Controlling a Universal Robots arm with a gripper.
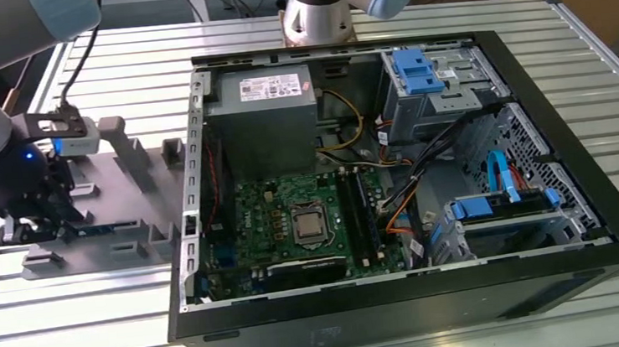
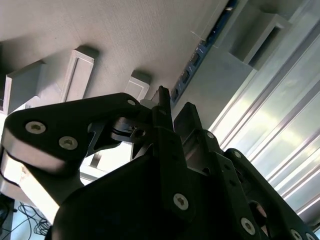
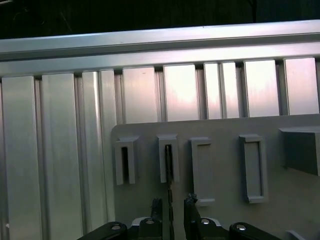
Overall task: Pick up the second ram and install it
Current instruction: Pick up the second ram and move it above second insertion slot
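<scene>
Little of the task is judged to be done: the pickup is only at its start and the installation is untouched. Nearest, in the first wrist view, the black two-fingered tool [image 3: 172, 204] is positioned low over the holder. Its fingers are held apart, with a gap on either side of the second ram [image 3: 169, 165], a slim, flat, dark-green circuit-board stick seen edge-on as a thin line. Nothing is clamped, so the stick is straddled rather than gripped. It is seated upright in one of the raised rectangular pockets of the flat grey plastic holder tray [image 3: 225, 165]. In the second wrist view the tool [image 2: 176, 106] is shown just beside one end of the stick [image 2: 197, 54], whose long face with small chips runs away along the tray. The tray lies on the ribbed aluminium counter [image 3: 60, 150]. Farther off, in the exterior view, the tool [image 1: 39, 224] is placed over the tray [image 1: 121, 198] at the exterior view's left, well apart from the open black computer case [image 1: 411, 309] lying on its side. Inside the case, the green motherboard [image 1: 291, 217] and its long black memory slots [image 1: 360, 211] are exposed. Whether a first stick is seated there cannot be told. The gripping, the lifting out and the seating in a slot are all judged not yet done.
</scene>
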